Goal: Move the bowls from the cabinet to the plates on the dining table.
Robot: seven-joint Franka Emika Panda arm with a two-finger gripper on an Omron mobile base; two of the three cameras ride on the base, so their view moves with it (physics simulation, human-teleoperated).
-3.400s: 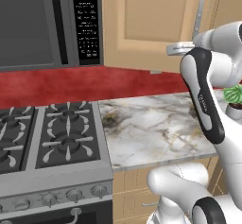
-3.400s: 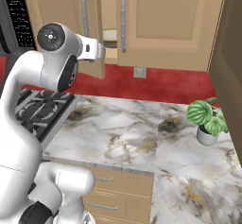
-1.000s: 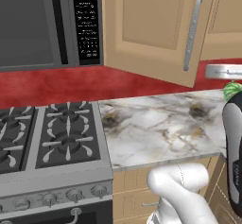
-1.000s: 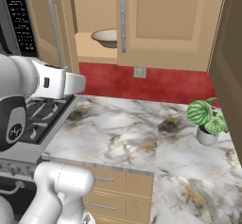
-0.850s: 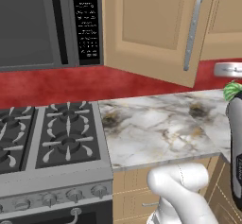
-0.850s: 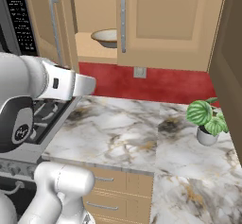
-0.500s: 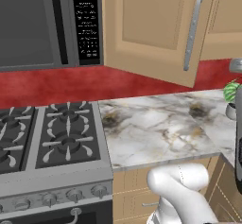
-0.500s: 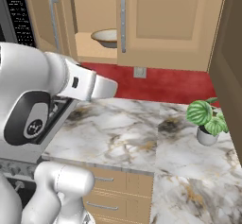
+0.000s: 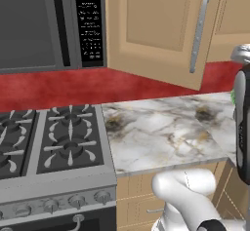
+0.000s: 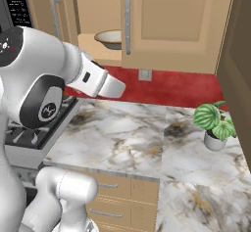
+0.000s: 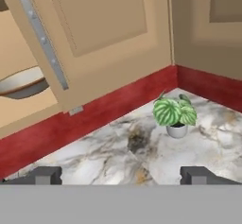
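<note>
The light tan cabinet (image 10: 171,15) hangs above the counter with its left door (image 9: 156,30) swung wide open. On its wooden shelf (image 10: 95,50) sits a wide, shallow bowl (image 10: 112,38), cream with a tan rim. In the hand view the same bowl (image 11: 21,82) is partly hidden behind the shut right door (image 11: 99,34) and its grey bar handle (image 11: 42,38). My gripper (image 11: 122,176) is open and holds nothing. It hangs high over the marble counter, about level with and in front of the shelf. The plates and the dining table are out of view.
A small white pot with a green plant (image 10: 215,126) stands at the counter's back right, in front of my hand (image 11: 176,116). A stove (image 9: 49,147) and a microwave (image 9: 44,25) are to the left. A tall cabinet side (image 10: 238,64) walls the right.
The cabinet's left door has gone from ajar to wide open. My arm has let go of it and swung down and right, away from the cabinet, toward the counter.
</note>
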